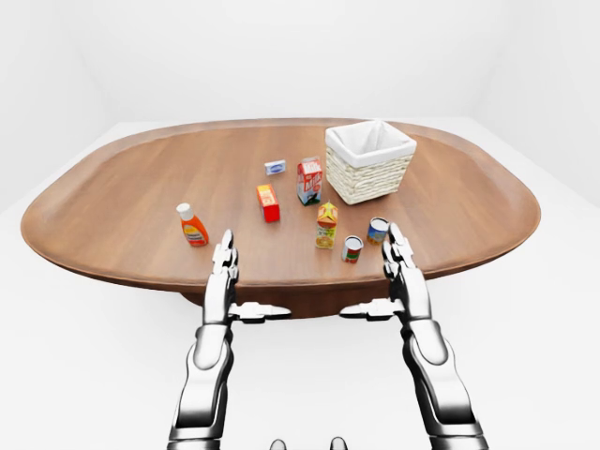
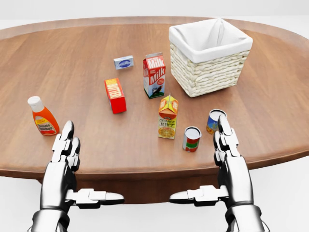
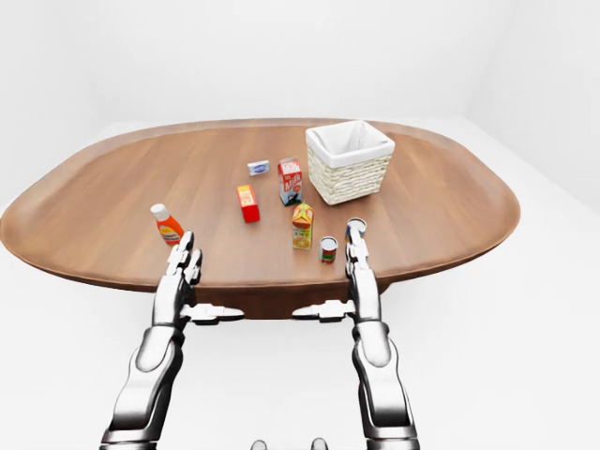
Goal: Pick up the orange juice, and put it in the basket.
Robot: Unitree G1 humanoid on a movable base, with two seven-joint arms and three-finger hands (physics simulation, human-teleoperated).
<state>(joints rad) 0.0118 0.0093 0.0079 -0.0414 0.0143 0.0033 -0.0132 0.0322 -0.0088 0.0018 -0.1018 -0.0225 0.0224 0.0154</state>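
Orange juice carton (image 2: 167, 117): upright on the wooden counter (image 2: 87, 82), below the milk carton (image 2: 154, 76) in the head view, left of a small can (image 2: 191, 139).
Basket (image 2: 210, 57): wicker, white-lined, upper right, apart from the juice.
Left robot hand (image 2: 65, 153): fingers extended, thumb out, holding nothing, beside the ketchup bottle (image 2: 43, 116).
Right robot hand (image 2: 228, 150): spread open, empty, at the counter's near edge.

You face a bare simulated test room rather than any lived-in home, its plain white walls (image 3: 84, 56) and white floor (image 3: 525, 356) surrounding a single oval wooden table (image 1: 131, 187) set out with grocery items and a lined wicker basket (image 2: 212, 72).
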